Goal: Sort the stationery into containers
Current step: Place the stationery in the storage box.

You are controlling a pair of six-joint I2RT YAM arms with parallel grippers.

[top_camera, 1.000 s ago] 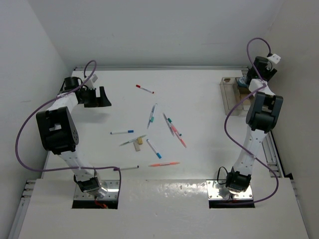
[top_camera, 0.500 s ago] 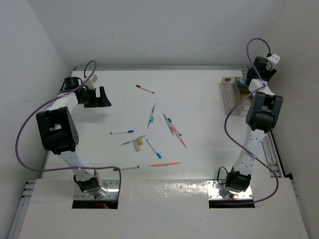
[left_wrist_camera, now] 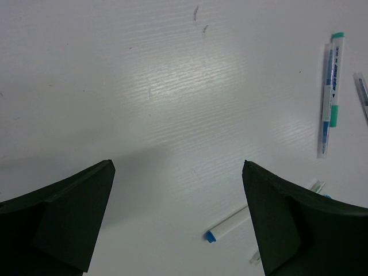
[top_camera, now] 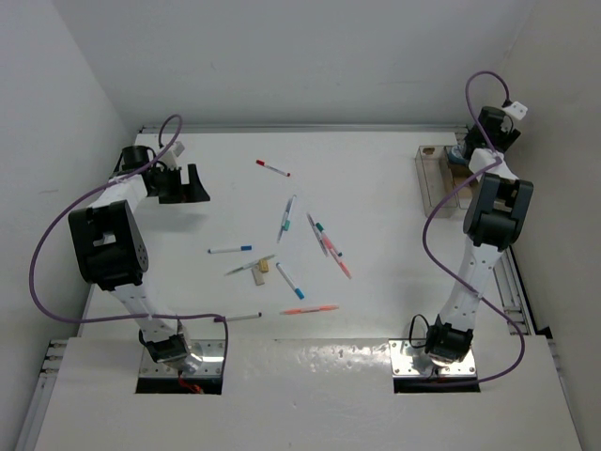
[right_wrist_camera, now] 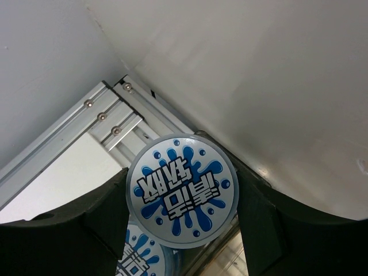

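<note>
The right hand (right_wrist_camera: 181,198) pinches a round roll (right_wrist_camera: 181,190) over the containers (top_camera: 427,183) beneath it, so releasing there seems next; the left hand (left_wrist_camera: 178,167) hangs spread.

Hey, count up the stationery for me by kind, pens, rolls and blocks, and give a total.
Pens: about 11, some overlapping
Rolls: 2, one between the right fingers
Blocks: 1 tan for sure
Total: about 14

Round roll (right_wrist_camera: 182,191) white with blue splashes; pen (left_wrist_camera: 329,95) teal-capped; table (left_wrist_camera: 172,86) white
</note>
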